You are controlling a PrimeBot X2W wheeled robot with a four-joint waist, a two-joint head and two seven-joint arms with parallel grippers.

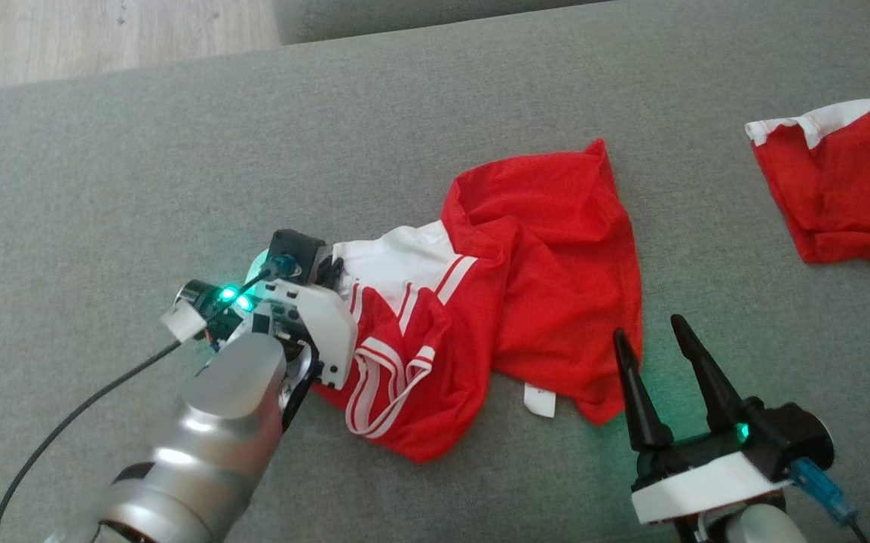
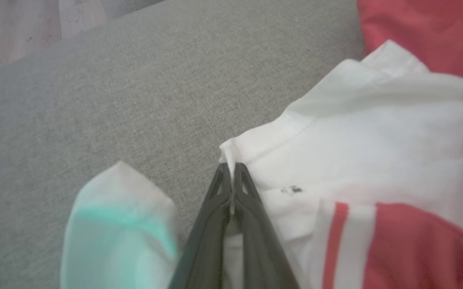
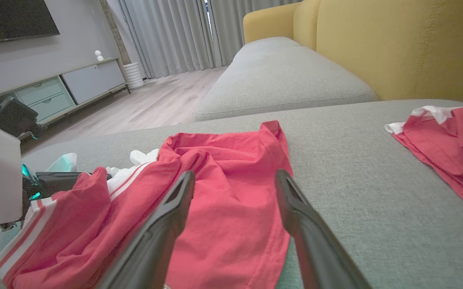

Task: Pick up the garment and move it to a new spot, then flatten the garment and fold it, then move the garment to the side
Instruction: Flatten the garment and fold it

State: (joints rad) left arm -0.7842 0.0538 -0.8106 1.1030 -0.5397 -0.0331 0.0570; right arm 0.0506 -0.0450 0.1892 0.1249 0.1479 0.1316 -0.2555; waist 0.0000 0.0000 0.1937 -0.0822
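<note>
On the grey fabric cushion (image 1: pixel 179 151), the crumpled red garment with a white panel and stripes (image 1: pixel 540 264) lies near the middle. The left gripper (image 2: pixel 231 167) is clamped on its white edge. The right gripper (image 1: pixel 648 326) hovers just beside the near hem, fingers spread, holding nothing. A second red-and-white garment (image 1: pixel 850 188) lies well apart on the right.

Under me spreads a grey fabric sofa seat (image 1: pixel 480 90), with a yellow backrest (image 3: pixel 396 48) on my right. Past its far edge I see a pale wood floor (image 3: pixel 155 104), long grey curtains (image 3: pixel 175 36), and at far left a low cabinet (image 3: pixel 67 88) beneath a dark screen (image 3: pixel 11 18) on a grey wall (image 3: pixel 75 36).
</note>
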